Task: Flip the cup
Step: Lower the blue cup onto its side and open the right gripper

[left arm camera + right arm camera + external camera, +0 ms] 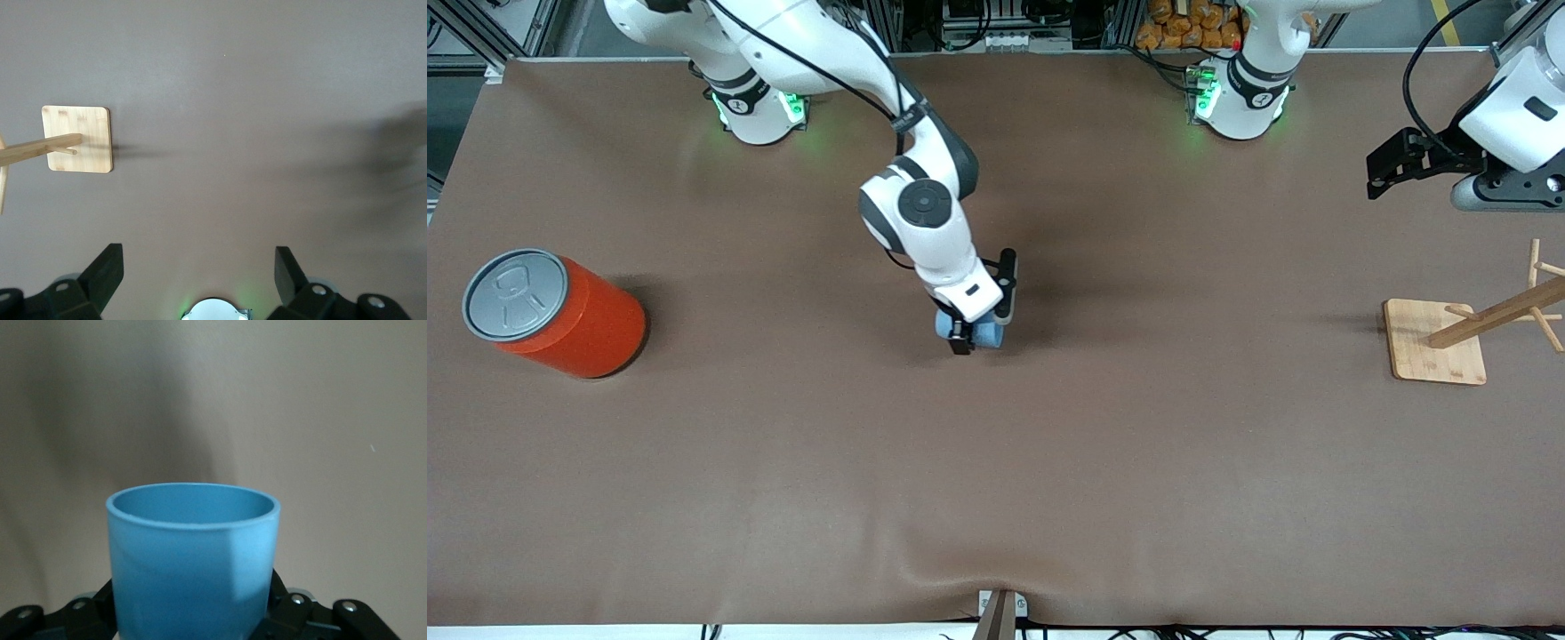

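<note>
Matte blue plastic cup (192, 567) – smooth; pale wooden stand (1436, 342); brown matt table cover (996, 480).

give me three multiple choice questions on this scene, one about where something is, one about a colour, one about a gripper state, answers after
1. Where does the large orange can with the grey lid stand?
A. toward the right arm's end of the table
B. on the wooden rack's base
C. under the left gripper

2. What colour is the small tapered plastic cup?
A. red
B. light blue
C. green

3. How is the right gripper?
A. open over the wooden rack
B. open over the orange can
C. shut on the cup

Answers:
1. A: the front view shows it at the table end where the right arm's base stands.
2. B: the right wrist view shows its light blue wall and rim close up.
3. C: its fingers clamp the cup at mid-table, while the left gripper waits open near the bamboo peg rack on a square base.
</note>
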Motion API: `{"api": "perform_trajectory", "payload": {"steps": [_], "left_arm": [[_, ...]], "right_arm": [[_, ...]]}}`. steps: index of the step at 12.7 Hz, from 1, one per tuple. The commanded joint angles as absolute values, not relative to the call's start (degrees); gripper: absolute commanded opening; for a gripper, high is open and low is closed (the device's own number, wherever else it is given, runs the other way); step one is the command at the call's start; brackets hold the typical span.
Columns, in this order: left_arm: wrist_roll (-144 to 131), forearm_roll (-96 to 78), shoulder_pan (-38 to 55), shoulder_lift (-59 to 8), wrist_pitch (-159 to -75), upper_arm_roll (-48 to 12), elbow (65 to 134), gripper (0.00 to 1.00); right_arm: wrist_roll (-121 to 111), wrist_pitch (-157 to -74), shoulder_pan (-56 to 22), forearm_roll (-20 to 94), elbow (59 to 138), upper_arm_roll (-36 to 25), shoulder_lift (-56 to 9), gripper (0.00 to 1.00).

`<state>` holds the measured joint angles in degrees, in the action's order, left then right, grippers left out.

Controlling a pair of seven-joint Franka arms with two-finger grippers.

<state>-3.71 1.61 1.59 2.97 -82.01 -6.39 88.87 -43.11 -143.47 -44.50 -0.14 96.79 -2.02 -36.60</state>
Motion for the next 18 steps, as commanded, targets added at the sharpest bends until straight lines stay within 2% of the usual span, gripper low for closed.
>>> {"api": "perform_trajectory", "payload": {"steps": [1,2,4,10,14,16,18], "left_arm": [[-3.1,1.5,1.4,3.3,-82.2,-6.7,89.1,1.0],[-3.1,1.5,1.4,3.3,-82.2,-6.7,89.1,1.0],[-3.1,1.5,1.5,3.3,-82.2,-6.7,89.1,1.0],[-3.1,1.5,1.3,3.3,-82.2,-7.3,89.0,1.0],[-4.0,1.2,1.3,3.3,-82.7,-8.4,89.1,1.0],[-4.4,0.7,1.3,3.3,-84.5,-8.7,90.4,1.0],[-5.4,-1.3,1.3,3.2,-87.3,-9.9,92.8,1.0]], "right_arm": [[-45.6,-143.9,-45.6,-1.6,89.2,-2.8,-43.7,0.55],[-45.3,-143.9,-46.0,-3.0,87.9,-2.8,-44.9,0.61],[-43.4,-143.7,-46.7,-3.3,87.4,-2.8,-45.3,1.0],[-35.3,-142.6,-46.8,-2.6,86.9,-3.0,-43.3,1.0],[-26.2,-132.6,-46.3,-2.5,86.7,-3.1,-35.9,1.0],[-13.3,-127.0,-46.2,-2.6,86.7,-3.2,-33.1,1.0],[-7.1,-126.4,-45.6,-2.7,86.7,-5.3,-32.2,1.0]]}}
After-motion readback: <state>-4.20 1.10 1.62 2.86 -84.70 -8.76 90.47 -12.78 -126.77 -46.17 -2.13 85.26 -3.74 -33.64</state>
